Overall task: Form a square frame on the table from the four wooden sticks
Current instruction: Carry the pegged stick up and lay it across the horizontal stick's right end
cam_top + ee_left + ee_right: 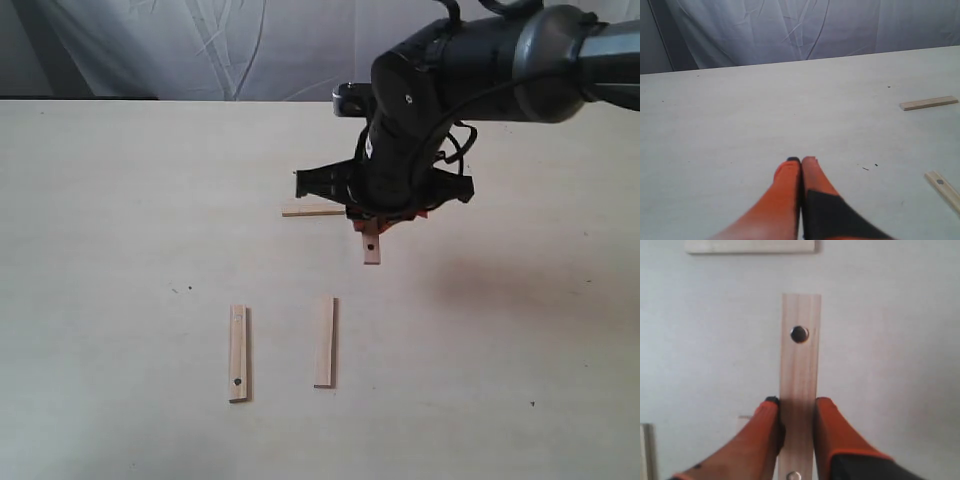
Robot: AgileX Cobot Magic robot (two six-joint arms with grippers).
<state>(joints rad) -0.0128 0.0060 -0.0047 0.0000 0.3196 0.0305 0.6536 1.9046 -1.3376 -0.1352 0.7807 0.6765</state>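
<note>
My right gripper (372,222) reaches over the middle of the table (120,200) and is shut on a wooden stick (372,246) with a dark hole near its free end. In the right wrist view the orange fingers (767,415) press both long sides of this stick (800,365). A second stick (310,210) lies crosswise just left of the gripper, and its edge shows as the stick (750,246) beyond the held one's tip. Two more sticks (238,352) (325,342) lie side by side nearer the front. My left gripper (801,161) is shut and empty, held well above the table.
A white cloth backdrop (200,50) hangs behind the table's far edge. The left wrist view shows two sticks (928,103) (943,189) off to one side. A few dark specks (182,290) mark the tabletop.
</note>
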